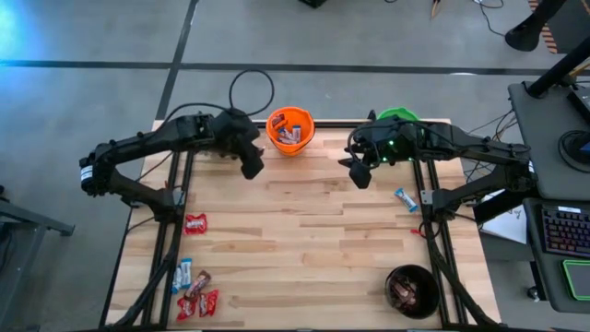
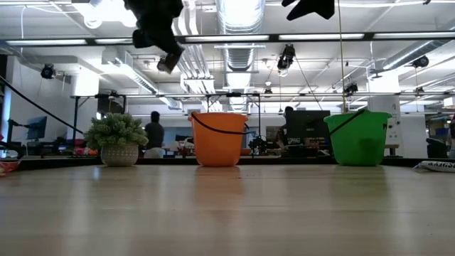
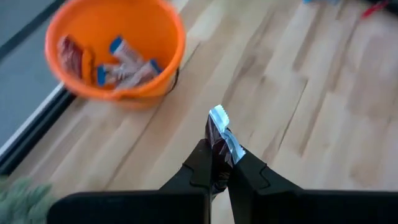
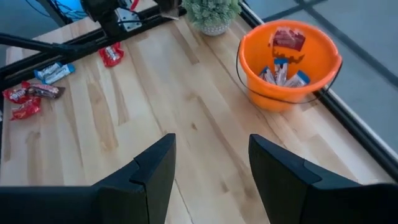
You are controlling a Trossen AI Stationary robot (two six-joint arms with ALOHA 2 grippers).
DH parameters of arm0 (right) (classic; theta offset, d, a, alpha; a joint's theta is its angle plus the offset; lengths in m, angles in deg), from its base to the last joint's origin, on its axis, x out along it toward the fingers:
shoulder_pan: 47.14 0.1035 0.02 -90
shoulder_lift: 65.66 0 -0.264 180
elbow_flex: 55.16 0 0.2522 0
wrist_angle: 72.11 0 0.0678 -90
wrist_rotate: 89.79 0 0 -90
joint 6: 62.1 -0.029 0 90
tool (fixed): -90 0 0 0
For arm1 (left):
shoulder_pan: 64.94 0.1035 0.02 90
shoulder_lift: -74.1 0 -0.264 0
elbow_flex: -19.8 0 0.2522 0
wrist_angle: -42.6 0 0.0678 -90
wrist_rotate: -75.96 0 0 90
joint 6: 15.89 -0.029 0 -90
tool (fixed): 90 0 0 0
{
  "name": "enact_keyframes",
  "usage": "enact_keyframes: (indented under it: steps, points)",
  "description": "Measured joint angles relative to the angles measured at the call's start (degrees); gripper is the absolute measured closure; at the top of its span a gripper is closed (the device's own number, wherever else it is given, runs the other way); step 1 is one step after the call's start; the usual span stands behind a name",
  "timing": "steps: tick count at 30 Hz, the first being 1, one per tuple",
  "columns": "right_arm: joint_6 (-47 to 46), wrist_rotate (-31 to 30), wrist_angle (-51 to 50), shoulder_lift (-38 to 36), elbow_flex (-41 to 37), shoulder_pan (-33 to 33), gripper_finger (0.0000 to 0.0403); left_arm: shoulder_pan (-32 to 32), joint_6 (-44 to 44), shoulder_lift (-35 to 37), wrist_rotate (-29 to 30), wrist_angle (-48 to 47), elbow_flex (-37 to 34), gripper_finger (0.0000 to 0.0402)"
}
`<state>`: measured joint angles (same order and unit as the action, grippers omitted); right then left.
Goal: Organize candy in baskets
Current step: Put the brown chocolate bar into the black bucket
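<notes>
Dark-wrapped flat candy bar pinched between shut fingers of left gripper, upper centre of high view, just left of and below round orange plastic basket holding blue-and-white and red bars. Right gripper right of centre, jaws part open, empty, near bright green basket. Black basket with dark bars, lower right. Loose red, blue-and-white and brown bars clustered lower left; single red bar above; blue-and-white bar mid right. Fuzzy grey-green potted plant left of orange basket in low view. Wooden tabletop between grippers unobstructed.
</notes>
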<state>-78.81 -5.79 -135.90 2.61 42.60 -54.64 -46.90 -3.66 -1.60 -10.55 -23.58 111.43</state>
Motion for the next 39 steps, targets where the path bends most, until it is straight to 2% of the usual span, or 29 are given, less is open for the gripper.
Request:
enact_keyframes:
  steps: [4,8,17,20,29,35,39]
  points:
    - [2.8,-1.2,3.3,0.0,0.0,0.0,0.0213,-0.1,0.0,0.0,-2.4,5.4,0.0,0.04]
    - [6.7,-3.5,6.2,0.0,0.0,0.0,0.0213,-0.4,0.0,0.0,-7.5,11.3,0.2,0.04]
    - [12.0,-2.7,7.8,0.0,0.0,0.0,0.0213,-1.0,0.3,0.1,-14.8,29.8,0.2,0.04]
    - [14.3,-0.4,9.6,0.0,0.0,0.0,0.0213,-1.0,0.3,0.0,-16.3,34.2,0.2,0.04]
    - [17.4,0.7,12.2,0.1,0.0,0.0,0.0213,-1.5,0.5,-0.1,-20.0,42.3,0.2,0.04]
    - [16.6,5.5,17.8,0.1,0.0,0.0,0.0213,-1.5,0.4,-0.1,-22.5,47.0,0.2,0.04]
    - [16.4,6.1,20.4,0.1,0.0,0.0,0.0213,-1.5,0.3,-0.2,-22.6,48.6,0.2,0.04]
